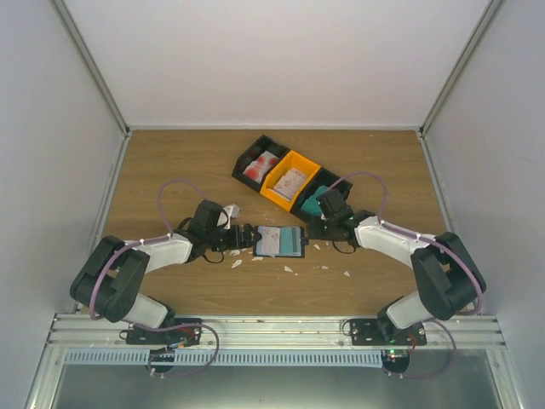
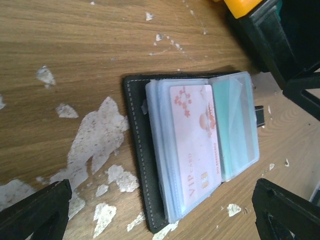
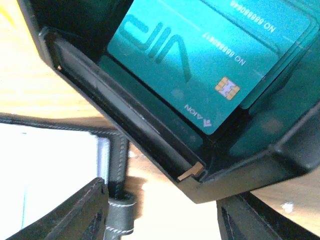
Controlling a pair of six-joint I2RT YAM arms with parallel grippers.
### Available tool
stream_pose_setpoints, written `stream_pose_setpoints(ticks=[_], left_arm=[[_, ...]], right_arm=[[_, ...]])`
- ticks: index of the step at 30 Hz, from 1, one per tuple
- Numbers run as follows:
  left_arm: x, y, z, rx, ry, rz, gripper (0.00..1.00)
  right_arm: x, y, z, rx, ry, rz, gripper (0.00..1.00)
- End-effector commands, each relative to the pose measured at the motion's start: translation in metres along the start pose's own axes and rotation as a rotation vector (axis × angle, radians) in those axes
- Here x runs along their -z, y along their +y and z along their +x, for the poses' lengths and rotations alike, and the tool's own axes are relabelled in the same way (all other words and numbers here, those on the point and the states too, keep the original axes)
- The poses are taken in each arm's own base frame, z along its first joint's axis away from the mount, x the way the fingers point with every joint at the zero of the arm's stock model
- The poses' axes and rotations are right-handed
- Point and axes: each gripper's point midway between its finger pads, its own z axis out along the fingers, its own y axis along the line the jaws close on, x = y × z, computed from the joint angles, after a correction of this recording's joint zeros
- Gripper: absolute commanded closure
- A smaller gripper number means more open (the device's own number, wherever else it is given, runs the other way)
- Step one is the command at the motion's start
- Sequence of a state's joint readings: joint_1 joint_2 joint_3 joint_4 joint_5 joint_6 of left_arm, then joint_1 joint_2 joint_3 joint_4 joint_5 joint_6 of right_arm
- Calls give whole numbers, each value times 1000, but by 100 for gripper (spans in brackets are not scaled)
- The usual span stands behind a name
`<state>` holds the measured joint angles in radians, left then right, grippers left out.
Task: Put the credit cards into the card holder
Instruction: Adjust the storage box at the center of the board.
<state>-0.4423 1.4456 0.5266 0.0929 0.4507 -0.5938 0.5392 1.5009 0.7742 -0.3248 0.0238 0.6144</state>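
Note:
The card holder lies open on the table between my two grippers. In the left wrist view the card holder shows clear sleeves holding a pale pink VIP card and a teal card. My left gripper is open and empty at the holder's left edge, its fingers spread wide on either side of it. My right gripper is open and empty between the holder's right edge and the bin of teal cards. The holder's edge and strap show by the right fingers.
Three joined bins stand behind the holder: a black bin with red-and-white cards, an orange bin with pale cards, and a black bin with the teal cards. Small white scraps dot the wood. Enclosure walls stand on three sides.

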Motion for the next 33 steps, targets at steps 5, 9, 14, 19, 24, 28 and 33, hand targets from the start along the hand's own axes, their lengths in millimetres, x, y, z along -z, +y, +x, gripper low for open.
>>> stream_pose_setpoints(ticks=[5,9,14,19,24,28,33], left_arm=[[-13,-3,4,59,41,68,1],[-15,-1,6,67,53,63,8],[-16,3,6,64,55,45,23],[-16,2,6,56,59,42,33],[-16,2,6,53,63,44,40],[-17,2,7,53,71,46,40],[-17,1,6,46,70,47,40]], right_arm=[[2,36,9,65,17,-129,37],[-5,36,18,57,49,-136,39],[-6,39,23,46,59,-156,45],[0,40,25,52,49,-153,52],[-7,35,32,37,71,-121,63],[-11,32,33,53,62,-74,49],[-4,16,18,14,-7,32,48]])
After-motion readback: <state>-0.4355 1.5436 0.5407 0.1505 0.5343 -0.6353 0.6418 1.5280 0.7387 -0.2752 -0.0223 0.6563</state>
